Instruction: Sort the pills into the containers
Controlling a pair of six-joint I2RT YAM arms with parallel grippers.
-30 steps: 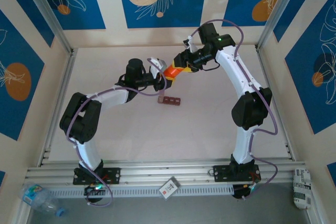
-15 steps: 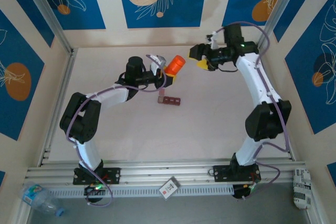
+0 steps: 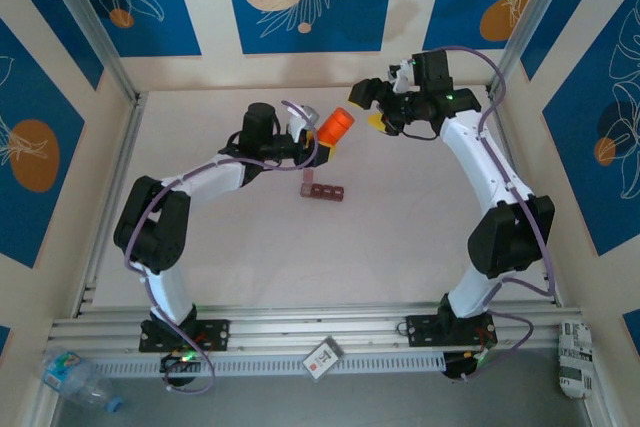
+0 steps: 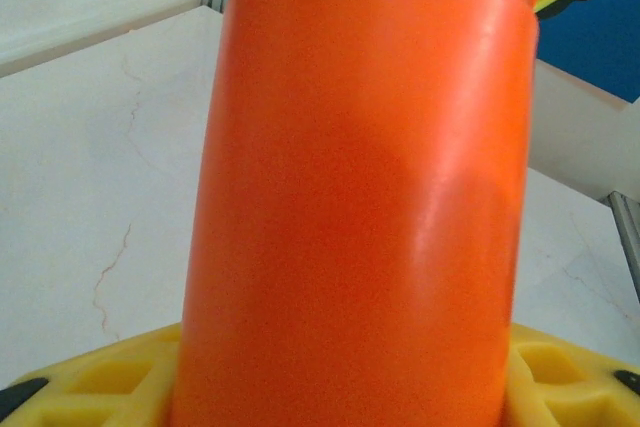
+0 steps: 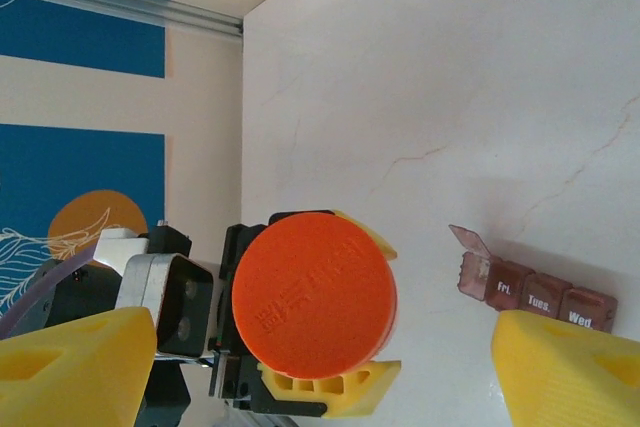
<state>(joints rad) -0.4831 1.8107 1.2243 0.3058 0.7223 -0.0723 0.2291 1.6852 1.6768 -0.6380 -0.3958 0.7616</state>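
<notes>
Two claws read clearly for you: left gripper [image 3: 328, 139] clamps the orange bottle [image 3: 336, 124]; right gripper [image 3: 372, 109] gapes empty, its yellow finger [image 5: 570, 367] hiding part of the pill containers [image 5: 535, 292].

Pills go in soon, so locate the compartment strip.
Top view: the compartment strip lies mid-table, just below the orange bottle held by the left claw.

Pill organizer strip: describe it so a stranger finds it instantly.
On the pale table, look near the centre. The pill organizer strip lies flat there: dark reddish-brown, a row of joined squares with one end lid open, unlike the round orange bottle beyond it.
</notes>
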